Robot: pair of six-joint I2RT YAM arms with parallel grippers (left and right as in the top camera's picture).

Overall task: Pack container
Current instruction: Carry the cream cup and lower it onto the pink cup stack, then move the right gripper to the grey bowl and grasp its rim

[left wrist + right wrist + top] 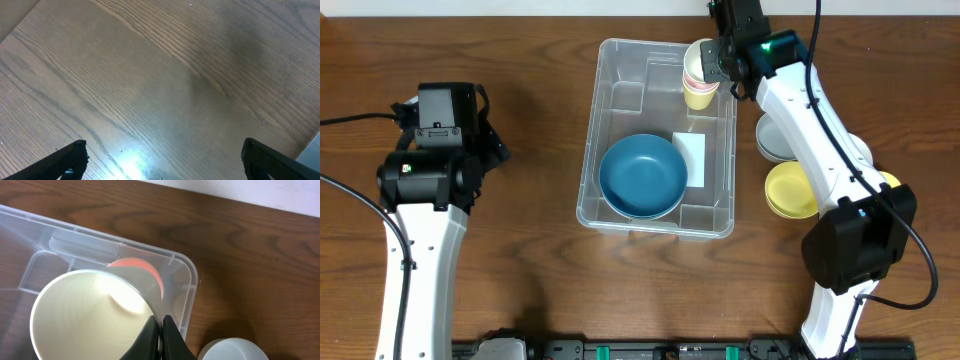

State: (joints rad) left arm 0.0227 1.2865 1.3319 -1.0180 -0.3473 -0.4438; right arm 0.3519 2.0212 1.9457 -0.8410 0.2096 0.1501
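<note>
Judge container (592, 140) light, stiff, slick; take by rim; note right gripper (161, 326) clamped on cup (85, 315) above it; left gripper (165, 160) agape.

Right arm (820, 130) lies across the grey bowl (766, 140) and the yellow bowl (788, 192) right of the container (620, 100); only their left parts show. Yellow sliver (888, 181) right of the arm: same bowl or another, cannot tell. Blue bowl (642, 177) hides the left edge of the label (692, 158). Of the left gripper (165, 167) only two dark fingertips (70, 159) show, cut by the bottom edge. Right wrist view: cream cup (90, 315) cut off below; pink curve (147, 270) behind it, not identifiable; white round thing (232, 351) cut off at bottom right.
</note>
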